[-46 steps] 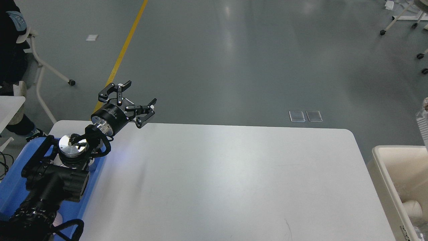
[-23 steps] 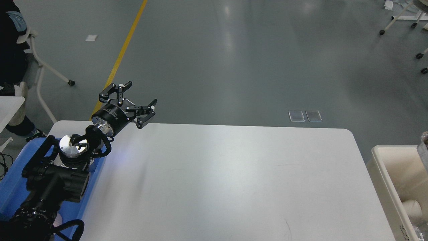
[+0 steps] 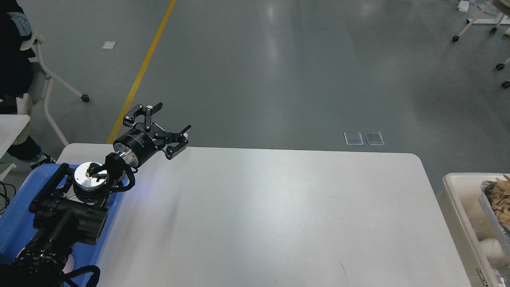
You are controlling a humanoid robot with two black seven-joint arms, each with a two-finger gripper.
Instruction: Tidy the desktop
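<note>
The desktop (image 3: 279, 207) is a wide white tabletop with rounded corners, and its surface is bare. My left gripper (image 3: 173, 117) is open and empty. It hovers over the desktop's far left corner, its two fingers spread wide and pointing away from me. The left arm comes up from the lower left over the blue bin (image 3: 12, 227). My right gripper is out of view.
A cream-white bin (image 3: 458, 199) stands off the desktop's right edge. It holds a crinkly clear bag of tan pieces (image 3: 498, 201) and a white cylinder (image 3: 491, 248). Chair legs on castors (image 3: 59, 85) stand on the grey floor at the far left.
My left gripper has shifted slightly right and down, still open. The crinkly bag at the right edge has dropped lower into the cream-white bin and shows more.
</note>
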